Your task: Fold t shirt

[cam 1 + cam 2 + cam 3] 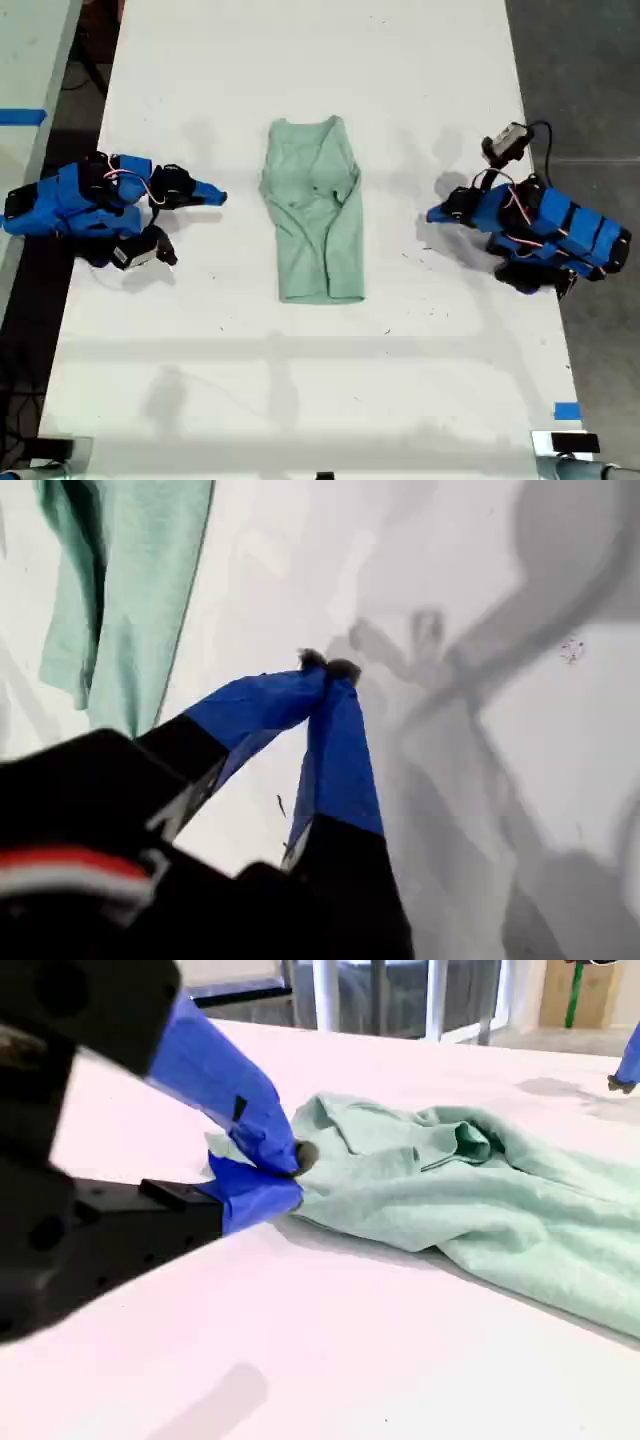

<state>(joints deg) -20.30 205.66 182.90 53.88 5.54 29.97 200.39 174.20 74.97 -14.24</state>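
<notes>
Exterior view: the t shirt [314, 210] lies folded lengthwise mid-tabletop [300, 390], arms at 9 and 3 o'clock.

First wrist view: my first gripper [327, 664], jaws together, over bare tabletop.

Second wrist view: my second gripper [290, 1172], jaws together beside the shirt.

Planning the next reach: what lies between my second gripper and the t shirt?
Only bare white table. The second wrist view shows my second gripper short of the t shirt, nothing between.
</notes>
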